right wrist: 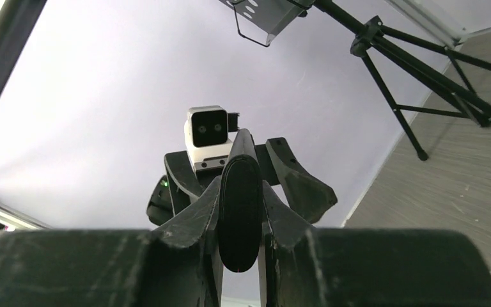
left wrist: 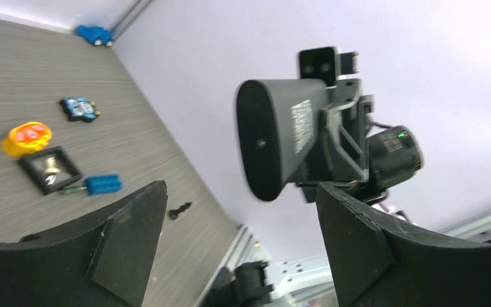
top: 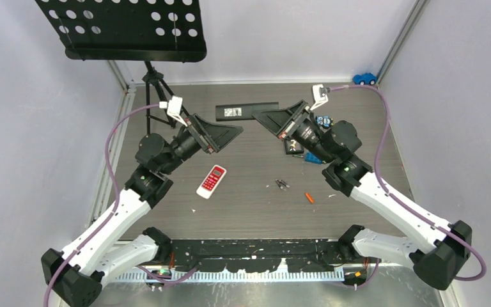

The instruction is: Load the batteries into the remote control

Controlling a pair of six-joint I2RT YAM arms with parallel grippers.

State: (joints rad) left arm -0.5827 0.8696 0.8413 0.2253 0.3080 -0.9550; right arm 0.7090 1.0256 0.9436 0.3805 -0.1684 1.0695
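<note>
Table: dark wood-grain top (top: pixel 358 115) between pale lilac walls; a tripod music stand (top: pixel 124 29) stands at the far left corner.
Landmark: red and white remote (top: pixel 211 181), flat on the table.
Step in hand: black remote (top: pixel 246 112) is carried in the air beyond the landmark, between the two arms; no battery is picked yet, I judge.
Right gripper (top: pixel 263 119): clenched on one end of the black remote (left wrist: pixel 275 137).
Left gripper (top: pixel 233 131): released, fingers (left wrist: pixel 128 224) wide apart, nothing between them, facing the free end of the remote.
Batteries: dark grey pair (top: pixel 282 184) on the table, right of the landmark; orange battery (top: pixel 309 197) further right. All are well apart from both grippers and lower.
Next move: probably the free left gripper must close on the free end of the black remote; whether the compartment is open, I cannot tell.
</note>
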